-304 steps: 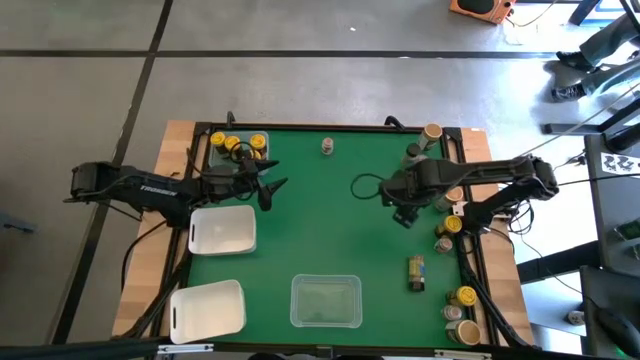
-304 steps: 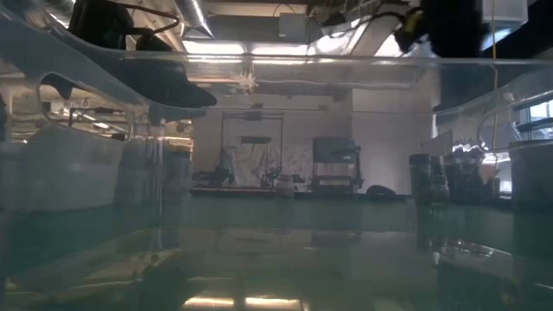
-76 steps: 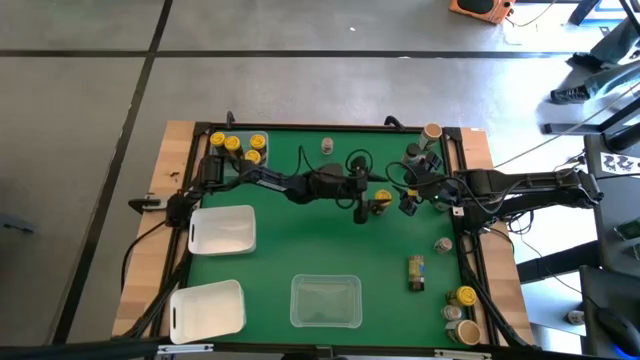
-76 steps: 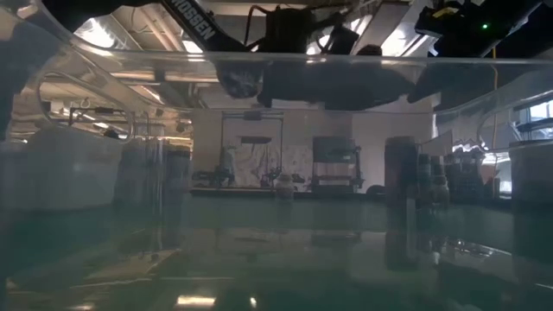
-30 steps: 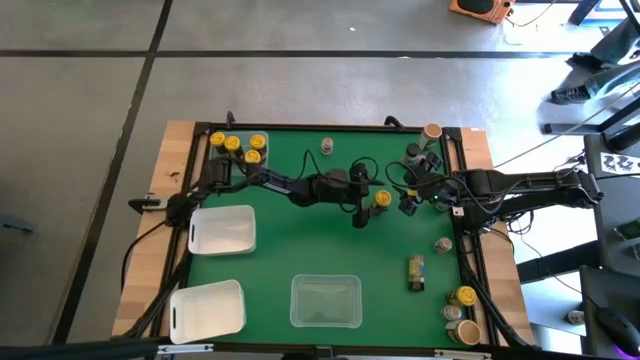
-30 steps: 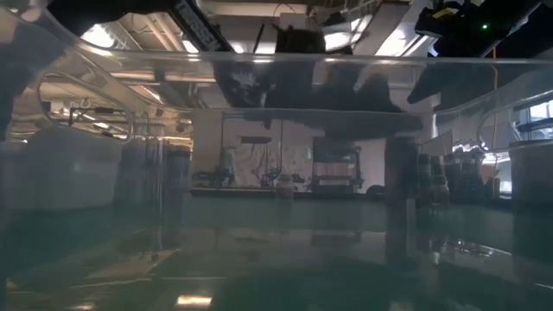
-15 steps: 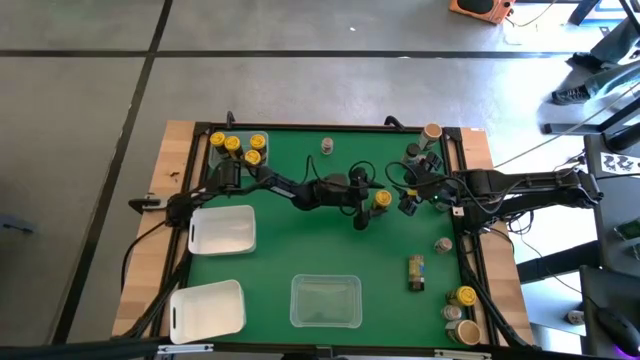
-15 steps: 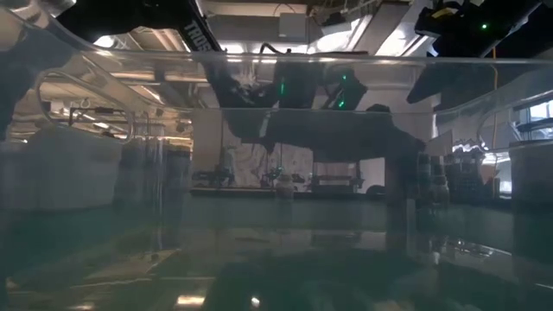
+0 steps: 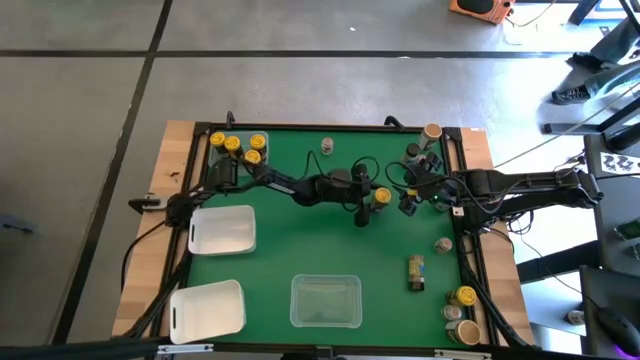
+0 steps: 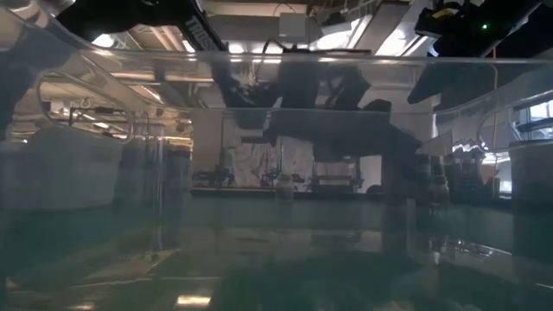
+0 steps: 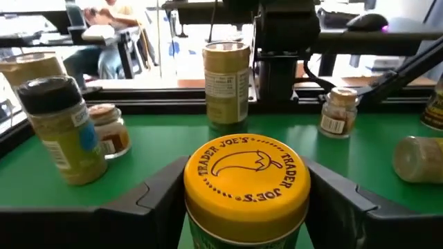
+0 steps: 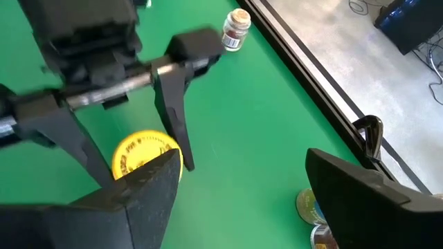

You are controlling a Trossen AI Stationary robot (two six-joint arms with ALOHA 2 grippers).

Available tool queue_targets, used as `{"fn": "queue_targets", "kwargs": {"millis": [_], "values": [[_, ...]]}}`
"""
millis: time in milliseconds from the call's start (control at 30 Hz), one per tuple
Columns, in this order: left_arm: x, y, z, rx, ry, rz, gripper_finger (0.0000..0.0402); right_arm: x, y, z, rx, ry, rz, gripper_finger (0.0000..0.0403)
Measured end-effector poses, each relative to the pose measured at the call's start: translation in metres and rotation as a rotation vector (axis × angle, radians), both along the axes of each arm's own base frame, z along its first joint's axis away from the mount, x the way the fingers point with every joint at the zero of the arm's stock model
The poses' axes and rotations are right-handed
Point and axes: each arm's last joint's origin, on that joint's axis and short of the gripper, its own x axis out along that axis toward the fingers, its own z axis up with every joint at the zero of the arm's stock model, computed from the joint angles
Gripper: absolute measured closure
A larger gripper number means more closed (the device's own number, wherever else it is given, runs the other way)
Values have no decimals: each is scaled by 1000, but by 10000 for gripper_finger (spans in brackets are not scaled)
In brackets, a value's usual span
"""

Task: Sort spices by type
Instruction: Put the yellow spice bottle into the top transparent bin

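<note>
Yellow-lidded jar [image 11: 246, 181] upright on green mat [image 9: 300, 250] near table centre, between left gripper [image 9: 378, 199] fingers [image 11: 149, 200], jaws narrowing around it, contact not clear. Right gripper [image 9: 408, 203] just beside, jaws spread wide, empty. Four more yellow-lidded jars [image 9: 238, 146] grouped at far left corner. Other jars [image 9: 455, 300] scattered along right edge. Two white trays [image 9: 222, 230] at left, clear tray [image 9: 325, 301] at near edge.
</note>
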Motion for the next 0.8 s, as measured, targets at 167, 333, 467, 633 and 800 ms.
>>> {"fn": "queue_targets", "kwargs": {"millis": [167, 333, 467, 633, 800], "values": [[-11, -7, 40, 45, 136, 13, 178, 0, 0, 0, 0, 2, 0, 93], [-33, -11, 89, 151, 250, 81, 178, -1, 0, -1, -1, 20, -1, 93], [-62, -12, 109, 205, 291, 173, 178, -2, 0, -2, -2, 25, -2, 93], [-111, -13, 125, 210, 271, 351, 178, -2, 0, -2, -4, 29, -4, 93], [-167, -15, 133, 204, 256, 563, 178, -2, 0, -2, -11, 32, -6, 93]]}}
